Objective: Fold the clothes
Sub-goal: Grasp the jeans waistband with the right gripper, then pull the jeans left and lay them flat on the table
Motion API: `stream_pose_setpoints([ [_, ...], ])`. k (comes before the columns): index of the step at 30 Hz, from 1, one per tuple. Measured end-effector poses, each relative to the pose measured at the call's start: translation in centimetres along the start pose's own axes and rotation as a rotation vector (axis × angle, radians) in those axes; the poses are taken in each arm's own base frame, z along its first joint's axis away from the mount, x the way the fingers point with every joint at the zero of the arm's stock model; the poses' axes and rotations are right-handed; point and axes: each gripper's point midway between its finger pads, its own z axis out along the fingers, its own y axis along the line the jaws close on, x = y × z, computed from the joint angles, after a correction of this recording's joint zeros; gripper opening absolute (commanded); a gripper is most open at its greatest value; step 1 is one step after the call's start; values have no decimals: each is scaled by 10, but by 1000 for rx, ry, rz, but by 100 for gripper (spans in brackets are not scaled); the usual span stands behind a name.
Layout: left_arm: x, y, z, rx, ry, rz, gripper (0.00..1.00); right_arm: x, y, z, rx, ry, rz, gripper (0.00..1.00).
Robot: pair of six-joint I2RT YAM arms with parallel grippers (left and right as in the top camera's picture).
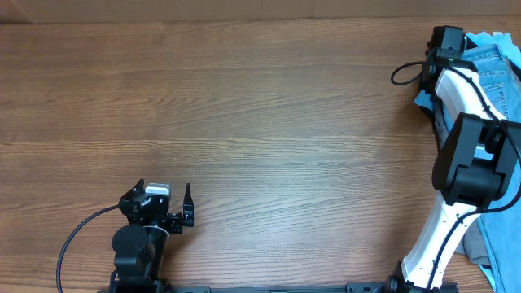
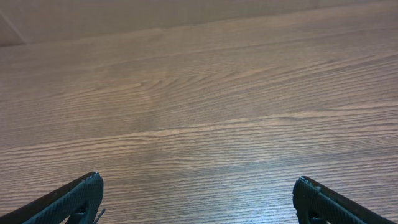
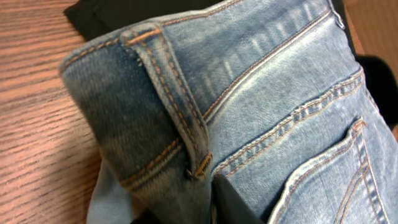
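Jeans [image 1: 493,69] sit bunched at the far right edge of the surface [image 1: 244,122]. The right gripper [image 1: 440,50] is at the waistband, but I cannot tell if it is clamped. The left gripper [image 1: 167,199] idles near left, fingers apart. This looks like the fetching step; next, pull the jeans to the centre and spread them flat.

Wood-grain table [image 1: 244,122], light-blue jeans [image 1: 498,61] bunched along its far right edge

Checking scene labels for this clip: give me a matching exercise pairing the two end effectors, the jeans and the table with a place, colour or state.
1 left end effector
2 right end effector
3 jeans
4 table

a light-blue denim
b open over bare wood
c brown wood grain
d up against the denim, far right corner

Pairs: 1-b, 2-d, 3-a, 4-c
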Motion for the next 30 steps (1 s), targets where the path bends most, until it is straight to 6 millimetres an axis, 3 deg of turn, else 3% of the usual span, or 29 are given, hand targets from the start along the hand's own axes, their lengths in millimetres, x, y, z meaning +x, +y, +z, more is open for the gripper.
stream_pose_setpoints([
  [2,0,0,0,0,0,0,100,0,-1,0,0,1,1,4],
  [13,0,0,0,0,0,0,100,-4,-5,-8,0,-7,38,4],
  [23,0,0,0,0,0,0,100,-33,-38,-60,-20,-86,134,4],
  [27,0,0,0,0,0,0,100,-45,-45,-88,-45,-129,160,4],
  [30,0,0,0,0,0,0,100,-59,-39,-122,-79,-190,173,4],
])
